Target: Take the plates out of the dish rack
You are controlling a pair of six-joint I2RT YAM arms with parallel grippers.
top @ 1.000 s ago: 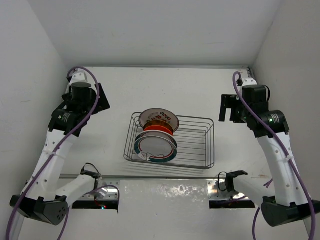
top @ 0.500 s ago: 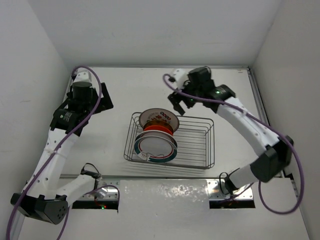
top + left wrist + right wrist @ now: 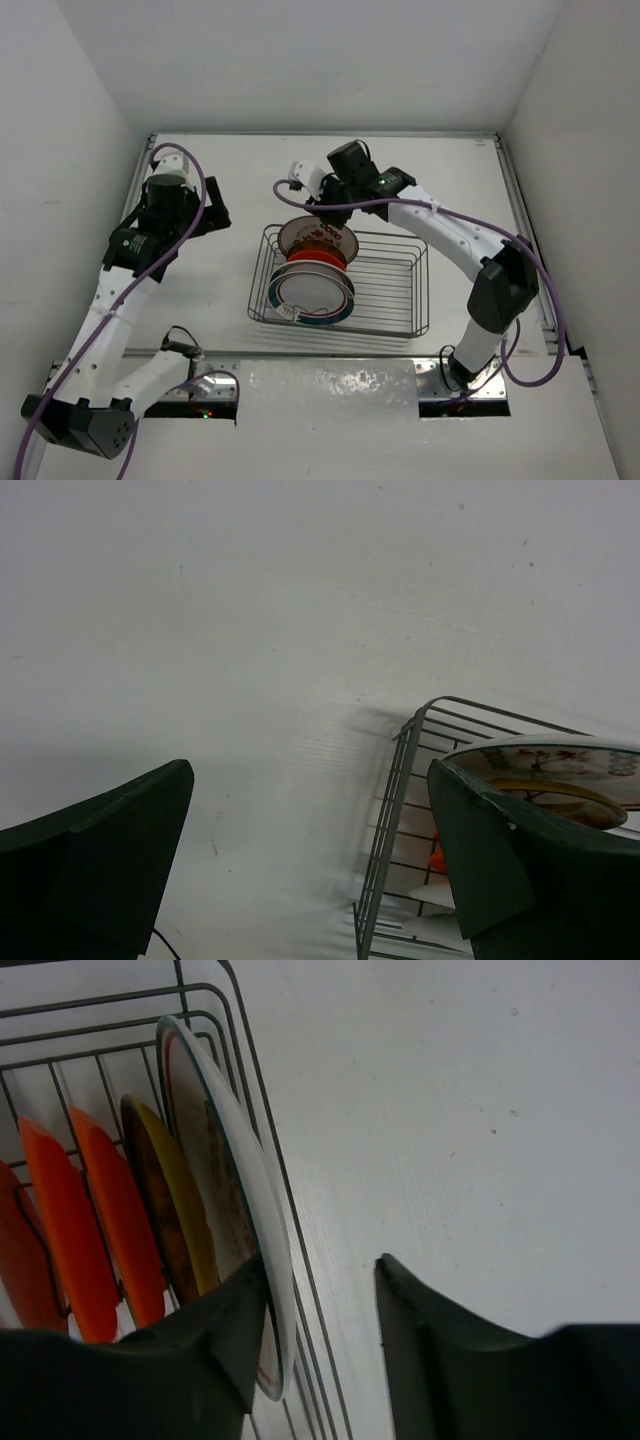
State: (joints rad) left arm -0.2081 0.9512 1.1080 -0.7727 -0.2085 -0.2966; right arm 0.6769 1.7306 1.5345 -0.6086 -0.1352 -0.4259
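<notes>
The dish rack (image 3: 420, 290) is a dark wire basket in the middle of the table. Several plates stand on edge in its left half: a white printed plate (image 3: 318, 236) at the far end, orange ones (image 3: 318, 258) in front of it, and a teal-rimmed white plate (image 3: 312, 293) nearest. My right gripper (image 3: 322, 212) hangs over the far plate. In the right wrist view, the right gripper (image 3: 320, 1265) straddles the white plate's rim (image 3: 225, 1140): one finger lies against its inner face, the other stands apart outside the rack wire (image 3: 262, 1110). My left gripper (image 3: 310, 780) is open and empty, left of the rack (image 3: 400, 780).
Orange plates (image 3: 100, 1200) and a yellow-brown one (image 3: 165, 1200) stand close in front of the white plate. The right half of the rack holds no plates. White walls close in the table on three sides. Bare tabletop lies left of the rack and beyond it.
My right arm swung from the right side of the table over to the rack's far end, and its jaws narrowed around the far plate's rim. The left arm shifted slightly.
</notes>
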